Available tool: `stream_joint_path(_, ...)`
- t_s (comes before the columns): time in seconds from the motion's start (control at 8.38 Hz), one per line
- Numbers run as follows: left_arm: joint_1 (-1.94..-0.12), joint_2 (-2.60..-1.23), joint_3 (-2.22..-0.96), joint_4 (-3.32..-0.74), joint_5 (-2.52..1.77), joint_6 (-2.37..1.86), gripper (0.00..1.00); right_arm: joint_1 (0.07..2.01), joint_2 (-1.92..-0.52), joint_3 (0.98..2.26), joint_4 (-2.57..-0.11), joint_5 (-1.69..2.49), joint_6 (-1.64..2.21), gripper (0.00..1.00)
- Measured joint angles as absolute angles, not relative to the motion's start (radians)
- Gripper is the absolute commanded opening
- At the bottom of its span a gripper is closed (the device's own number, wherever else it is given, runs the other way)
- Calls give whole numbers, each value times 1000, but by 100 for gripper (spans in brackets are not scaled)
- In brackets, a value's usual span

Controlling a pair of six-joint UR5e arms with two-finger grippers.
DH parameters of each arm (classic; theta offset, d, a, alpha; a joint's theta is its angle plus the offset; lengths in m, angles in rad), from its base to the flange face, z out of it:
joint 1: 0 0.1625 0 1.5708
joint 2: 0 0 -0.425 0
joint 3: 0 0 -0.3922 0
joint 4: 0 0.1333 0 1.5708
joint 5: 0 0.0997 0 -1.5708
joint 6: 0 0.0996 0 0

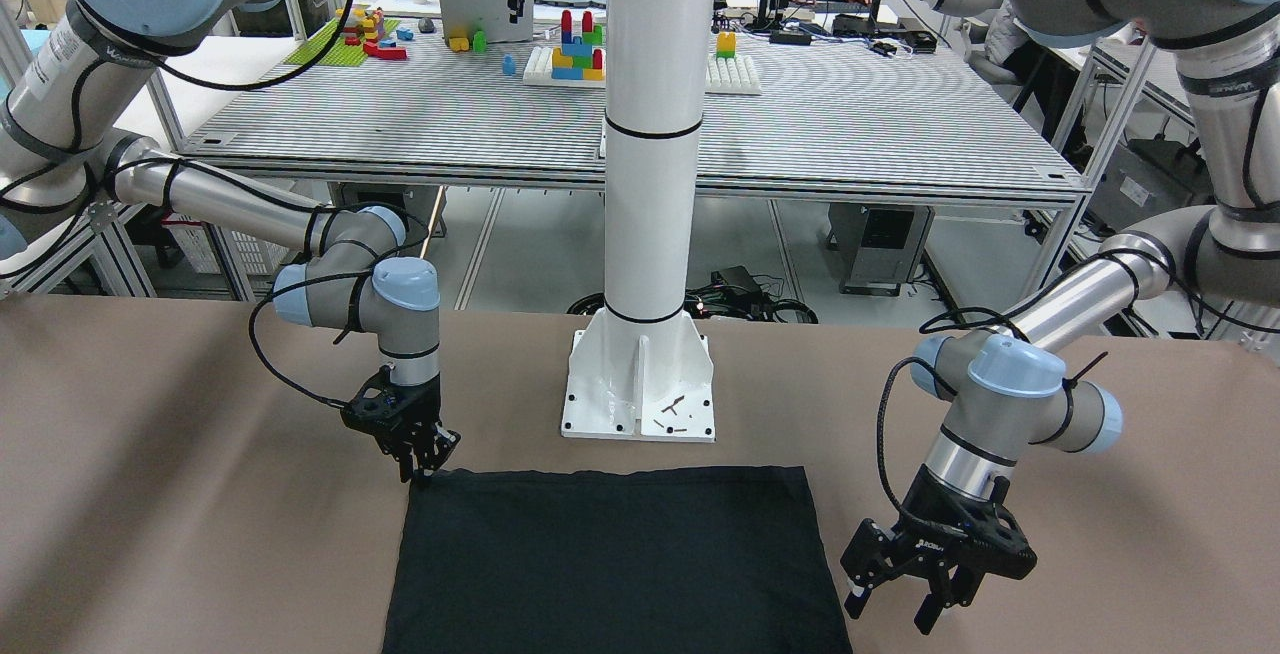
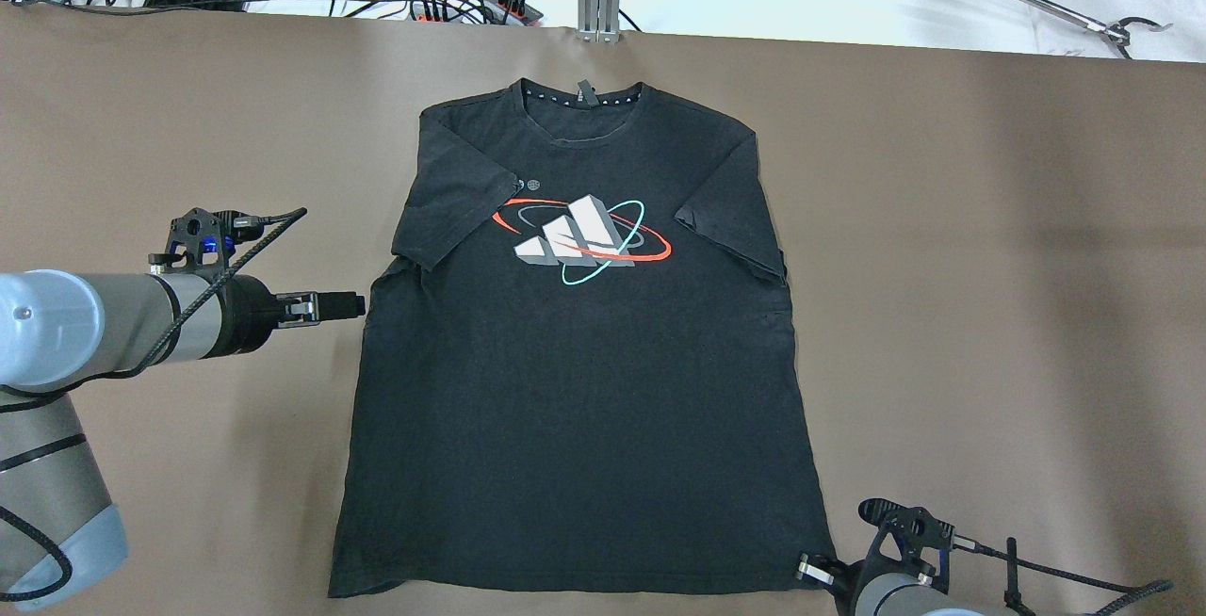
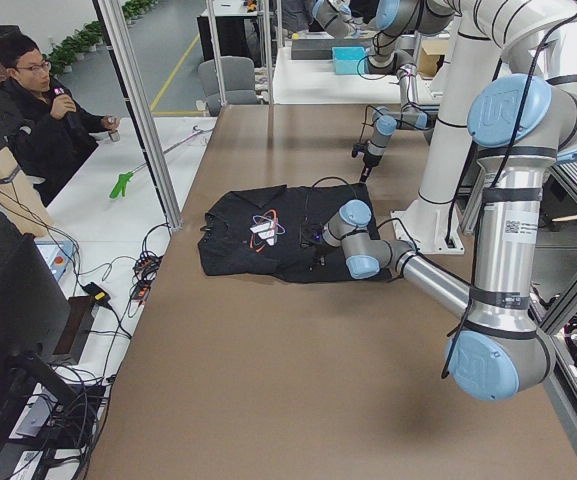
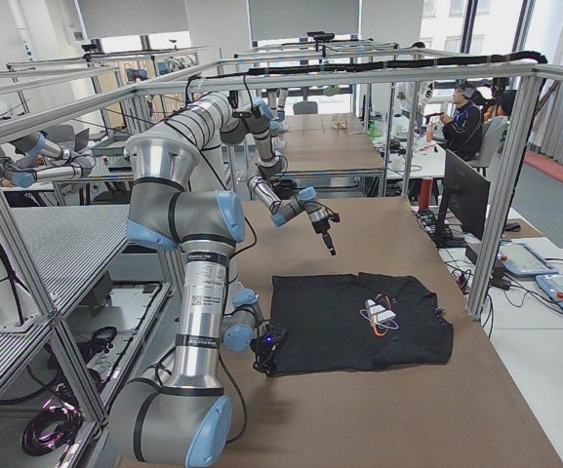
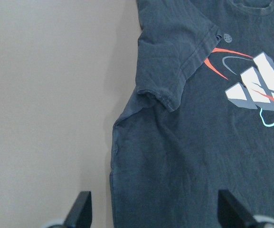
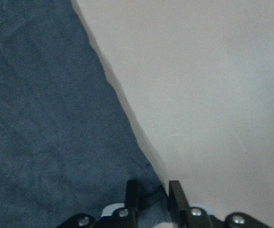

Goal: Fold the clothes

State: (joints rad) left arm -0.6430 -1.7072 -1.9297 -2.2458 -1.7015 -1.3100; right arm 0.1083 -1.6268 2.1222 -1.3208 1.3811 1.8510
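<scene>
Black T-shirt (image 2: 575, 390) spread flat and front up on the brown table (image 2: 942, 315), in the middle of it. The collar is at the far side from the robot. The hem is at the near side, just in front of the white pillar's base plate (image 1: 640, 404). A white three-bar logo (image 2: 579, 239) ringed in red and teal shows on the chest. Both short sleeves lie angled in against the body. Left gripper (image 2: 356, 305) sits at the shirt's left side edge, just below the sleeve. In the left wrist view its fingers (image 5: 82, 209) are spread wide and hold nothing, one over bare table and the other over cloth, with the side seam between them. Right gripper (image 1: 425, 469) is down at the hem corner on the robot's right. In the right wrist view its fingers (image 6: 174, 192) are closing, with the corner of the cloth between them. The two arms are well apart, on opposite sides of the shirt.
</scene>
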Motion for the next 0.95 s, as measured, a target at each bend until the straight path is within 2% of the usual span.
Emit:
stream_joint_path(0.72, -641, -1710, -1933, -2246, -1688, -1311, 93, 111, -1634, 2162, -1321, 1385, 1861, 0)
stream_joint_path(0.84, -637, -1711, -1935, -2246, -1687, -1311, 93, 110, -1635, 2173, -1322, 1387, 1865, 4)
stream_joint_path(0.95, -633, -1711, -1937, -2246, -1686, -1311, 93, 108, -1637, 2175, -1322, 1387, 1867, 25)
